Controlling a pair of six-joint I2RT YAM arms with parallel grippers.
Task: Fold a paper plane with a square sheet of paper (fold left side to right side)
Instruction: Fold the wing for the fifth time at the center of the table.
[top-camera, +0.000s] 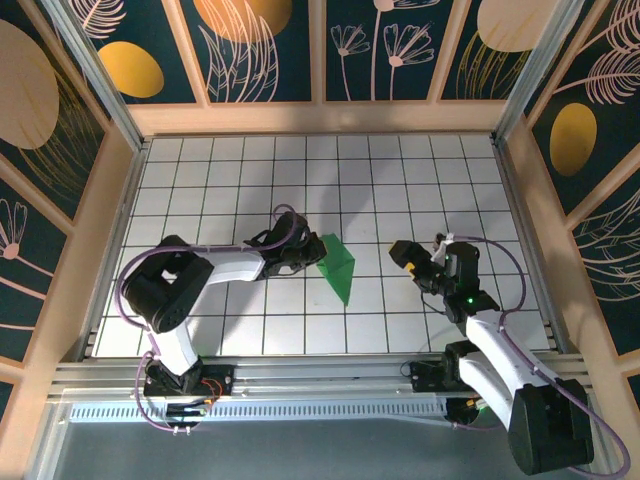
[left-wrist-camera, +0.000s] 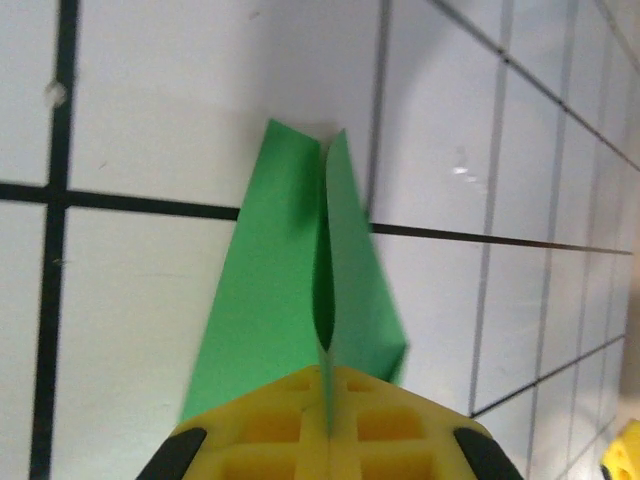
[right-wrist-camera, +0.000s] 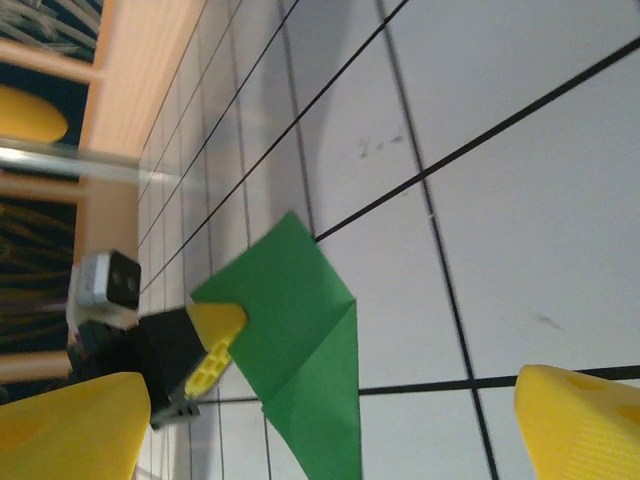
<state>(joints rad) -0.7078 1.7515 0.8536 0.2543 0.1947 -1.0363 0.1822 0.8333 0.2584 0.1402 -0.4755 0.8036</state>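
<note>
The green sheet of paper (top-camera: 338, 265) lies mid-table, folded into a narrow pointed shape whose tip points toward the near edge. My left gripper (top-camera: 312, 255) is at the paper's left edge. In the left wrist view its yellow pads (left-wrist-camera: 290, 425) are pressed together on a raised flap of the paper (left-wrist-camera: 270, 290). The right wrist view shows the paper (right-wrist-camera: 300, 340) with its creases, and the left gripper (right-wrist-camera: 215, 335) pinching its edge. My right gripper (top-camera: 408, 262) hovers about two tiles to the paper's right, its yellow fingers (right-wrist-camera: 580, 425) spread wide with nothing between them.
White grid tiles (top-camera: 240, 190) cover the table. A wooden frame (top-camera: 320, 118) and patterned walls enclose it at the back and sides. A metal rail (top-camera: 300, 375) with both arm bases runs along the near edge.
</note>
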